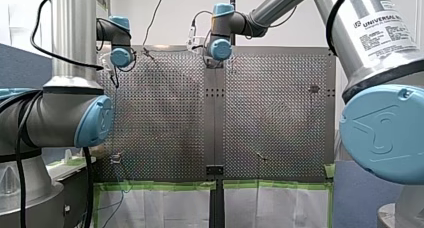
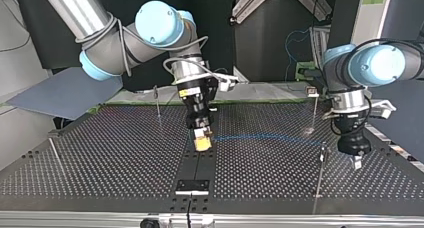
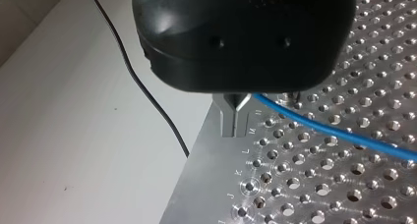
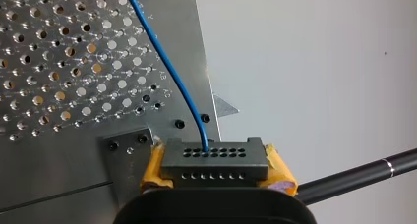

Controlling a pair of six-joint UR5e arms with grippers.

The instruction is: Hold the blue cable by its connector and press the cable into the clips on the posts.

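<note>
At the top view's left, my right hand (image 2: pixel 202 138) hangs over the dark strip (image 2: pixel 200 163) down the middle of the worktop (image 2: pixel 100 153), fingers pointing down. Its yellow pads (image 4: pixel 151 170) are closed on the two ends of the connector (image 4: pixel 214 160), a dark grey block with two rows of small holes, clamped between them. The blue cable (image 4: pixel 169 69) leaves one hole in the row farther from this hand and runs away ahead of it over the perforated plate. In the top view the cable shows as a shallow arc reaching toward my left hand (image 2: pixel 357 163), which hangs low over the worktop, well apart from my right hand. A thin post (image 2: pixel 318 178) stands just beside my left hand, on the side facing my right hand. My left hand's metal fingers (image 3: pixel 228 121) are pressed together with only a seam between them. The cable comes into view just beside their base; whether it touches them I cannot tell.
</note>
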